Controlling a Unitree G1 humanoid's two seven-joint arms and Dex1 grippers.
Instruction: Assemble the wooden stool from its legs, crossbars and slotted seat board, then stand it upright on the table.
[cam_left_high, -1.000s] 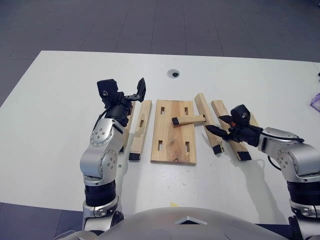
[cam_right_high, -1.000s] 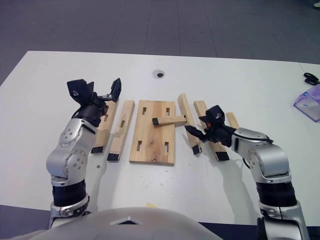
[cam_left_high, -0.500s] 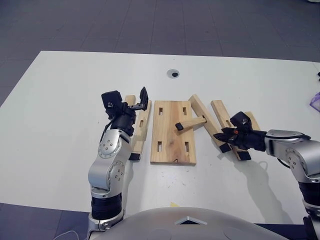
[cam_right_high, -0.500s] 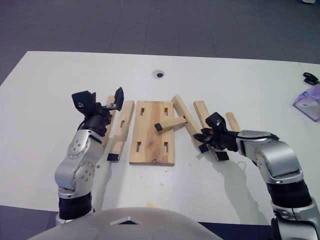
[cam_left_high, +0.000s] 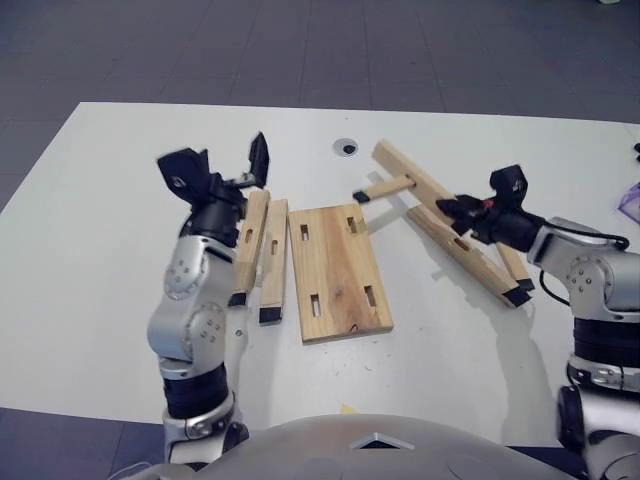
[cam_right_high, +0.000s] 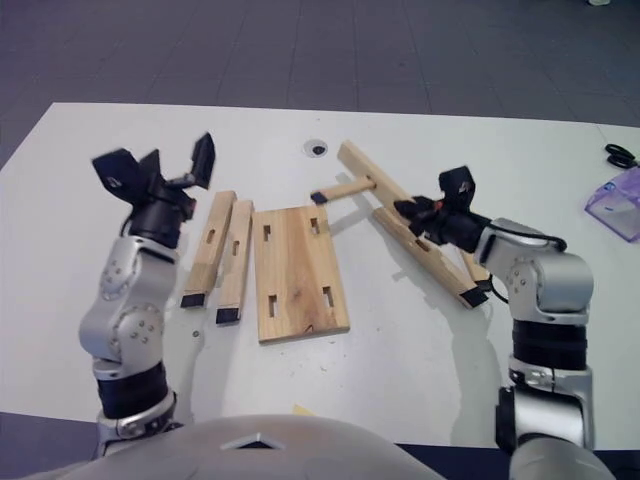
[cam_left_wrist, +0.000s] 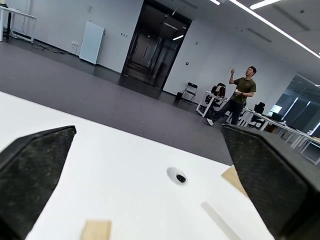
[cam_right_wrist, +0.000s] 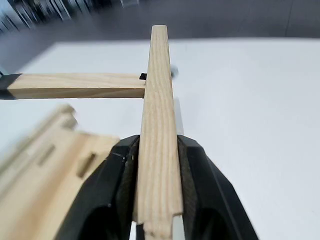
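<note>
Right pincer clamps pale grained leg; crossbar seemingly slotted in.

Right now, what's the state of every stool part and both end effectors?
seat board: flat on the table, four slots empty.
outer left leg: flat, loose.
inner left leg: flat, loose, beside the outer one.
held leg: clamped, appears held above the table.
crossbar: plugged into the held leg, other end free.
right table leg: flat, loose.
left end effector: open, empty.
right end effector: shut on the held leg.
</note>
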